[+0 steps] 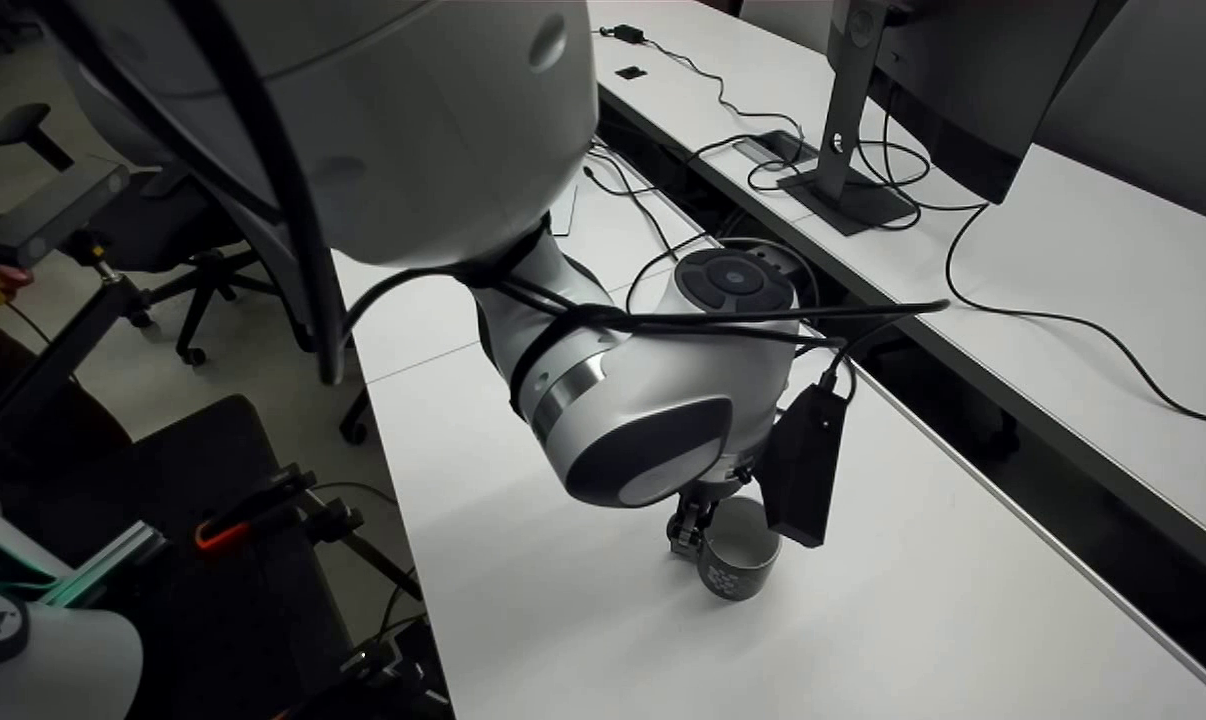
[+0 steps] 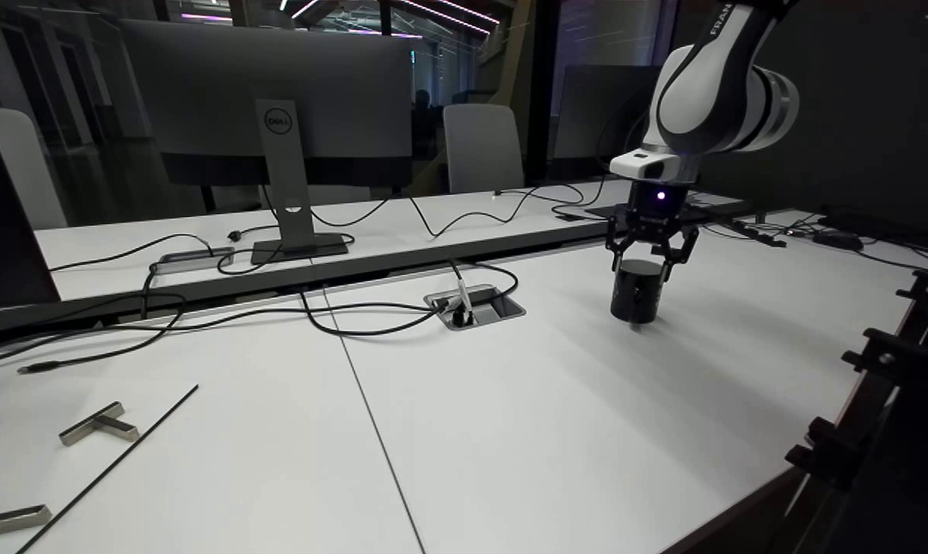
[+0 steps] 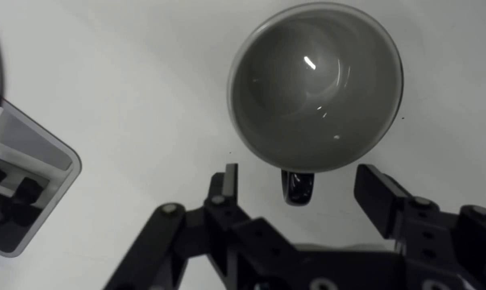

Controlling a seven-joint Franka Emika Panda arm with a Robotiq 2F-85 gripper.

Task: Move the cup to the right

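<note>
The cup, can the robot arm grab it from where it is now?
Probably yes: in the wrist view, the tool is open, the handle of the cup shows between its fingers, and I see nothing blocking the way.

The wrist view looks steeply down into the mug (image 3: 315, 88) from close above the fingers (image 3: 374, 197). In an exterior view the fingers are seen from high above, the Franka arm (image 1: 443, 160) looming close. In an exterior view the camera faces across the worktop (image 2: 549, 431), lower and farther from the fingers; the recessed power box (image 2: 496, 318) left of them also appears in the wrist view. Both exterior views share fingers, mug and Franka arm
</note>
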